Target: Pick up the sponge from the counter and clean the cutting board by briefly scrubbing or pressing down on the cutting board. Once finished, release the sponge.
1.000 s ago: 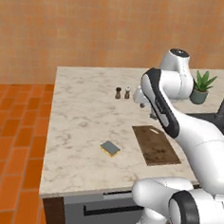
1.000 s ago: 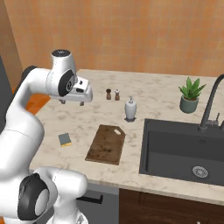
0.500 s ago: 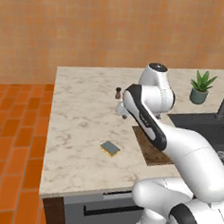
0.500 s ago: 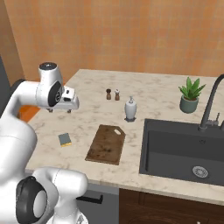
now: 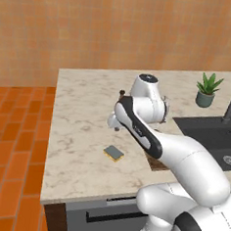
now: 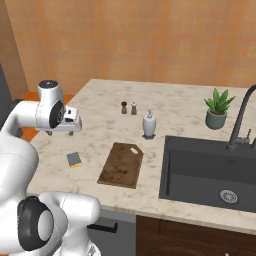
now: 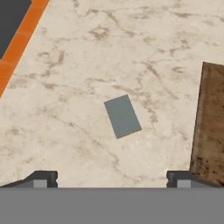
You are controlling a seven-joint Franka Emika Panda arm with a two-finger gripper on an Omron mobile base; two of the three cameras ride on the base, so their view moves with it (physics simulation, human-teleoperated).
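small flat sponge with grey-blue scrub top over yellow body (image 6: 74,159) lying flat on the beige-white marble-veined stone desk (image 6: 100,125), near the front edge, alone and untouched. seen again from the left base camera (image 5: 114,153) and from above in the hand camera (image 7: 122,116), grey-blue face up, turned at a slant to the board's edge. dark brown rectangular wooden cutting board (image 6: 121,164) flat on the same desk, beside the sponge toward the sink, near but not touching; light handle slot at its far end. one long edge of the board (image 7: 210,127) at the right of the hand camera.

two-finger tool (image 6: 64,131) held in the air above the desk, over the sponge's area and clear of it, pointing down; also visible at the arm's end (image 5: 114,123). dark fingertips (image 7: 43,178) set wide apart at the bottom of the hand camera, nothing between them.

behind the board: white soap dispenser bottle (image 6: 149,124), two small dark shakers (image 6: 129,107). black sink basin (image 6: 210,172) with dark tap to the right, potted green plant (image 6: 217,107) at the back. orange tiled floor (image 5: 15,129) left of the desk.
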